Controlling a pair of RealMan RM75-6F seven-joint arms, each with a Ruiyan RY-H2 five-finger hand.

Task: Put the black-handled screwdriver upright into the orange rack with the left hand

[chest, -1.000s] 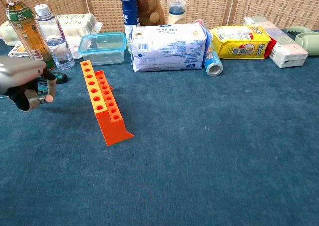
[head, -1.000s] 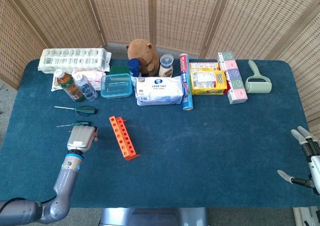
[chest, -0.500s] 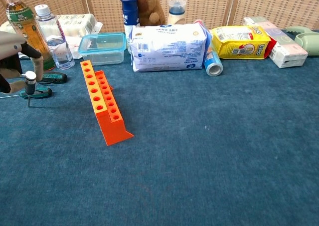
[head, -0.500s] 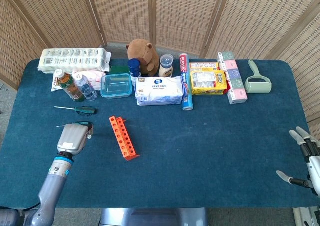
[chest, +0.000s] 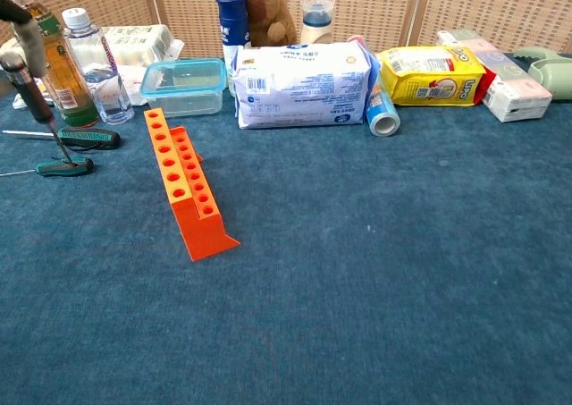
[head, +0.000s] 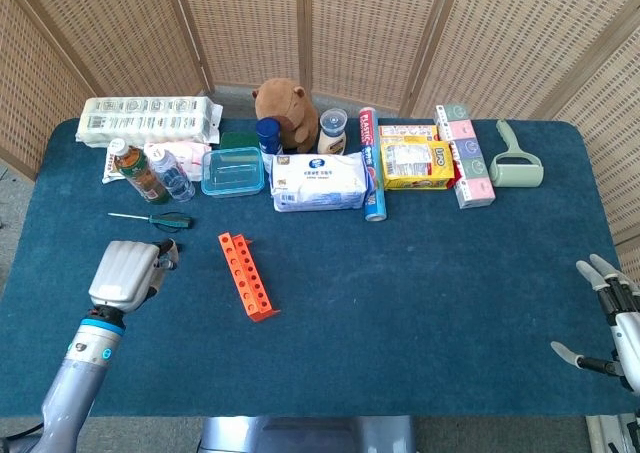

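Note:
My left hand is raised above the table, left of the orange rack. In the chest view only its fingers show at the top left edge. They grip the black-handled screwdriver, which hangs close to upright, tilted, with its shaft pointing down. The tip hangs over a green-handled screwdriver lying on the cloth. The orange rack stands a hand's width to the right, its holes empty. My right hand is held open at the table's far right edge.
A second green-handled screwdriver lies by the bottles. A clear box, wipes pack, plush toy, yellow bag and lint roller line the back. The blue tablecloth stretches right of the rack.
My left hand has risen, lifting the black-handled screwdriver off the cloth; the tool now hangs tip down. The right hand has barely moved.

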